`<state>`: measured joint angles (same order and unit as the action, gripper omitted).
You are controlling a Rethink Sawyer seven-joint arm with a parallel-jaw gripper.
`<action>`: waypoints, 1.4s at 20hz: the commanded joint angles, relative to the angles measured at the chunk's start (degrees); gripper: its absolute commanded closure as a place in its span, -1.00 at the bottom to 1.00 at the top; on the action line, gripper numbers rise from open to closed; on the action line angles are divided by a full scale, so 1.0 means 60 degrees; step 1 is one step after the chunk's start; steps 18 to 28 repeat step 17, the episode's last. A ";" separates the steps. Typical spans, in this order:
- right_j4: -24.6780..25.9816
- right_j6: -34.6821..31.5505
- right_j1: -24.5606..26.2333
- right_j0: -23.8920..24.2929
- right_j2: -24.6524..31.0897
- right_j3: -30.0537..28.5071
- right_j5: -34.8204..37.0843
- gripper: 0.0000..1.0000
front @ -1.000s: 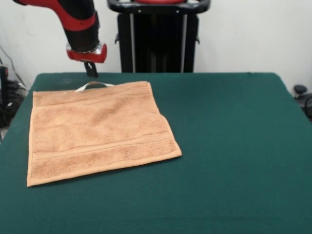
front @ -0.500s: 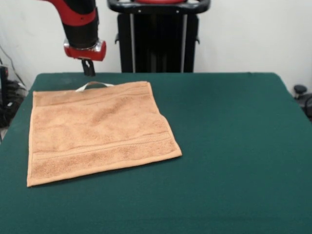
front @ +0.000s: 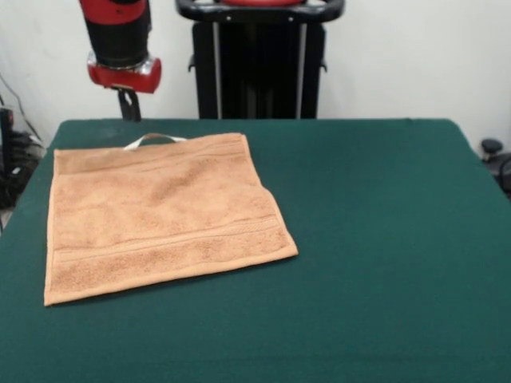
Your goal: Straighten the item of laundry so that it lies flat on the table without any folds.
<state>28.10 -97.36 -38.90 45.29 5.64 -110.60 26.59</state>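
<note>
The item of laundry point(front: 160, 215) is an orange-tan terry towel lying spread out on the left half of the dark green table point(front: 375, 239). Woven band stripes run near its far and near edges, and a small white loop point(front: 148, 140) sticks out from the far edge. No fold shows on it. My gripper point(front: 128, 107) hangs in the air above and behind the towel's far left edge, clear of the cloth. Its dark tips look close together with nothing between them.
A black pedestal point(front: 259, 60) stands behind the table's far edge at the middle. Cables and dark gear point(front: 9, 159) lie off the left side. A small black knob point(front: 491, 148) sits beyond the right edge.
My gripper has risen and drifted left, away from the towel's far edge. The towel has not moved.
</note>
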 commanded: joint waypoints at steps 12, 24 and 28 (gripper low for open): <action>-0.0661 0.0923 -0.1445 0.0173 0.1533 0.0123 0.1863 1.00; -0.0627 0.0838 -0.1383 0.0121 0.1562 0.0251 0.2065 1.00; -0.0627 0.0838 -0.1383 0.0121 0.1562 0.0251 0.2065 1.00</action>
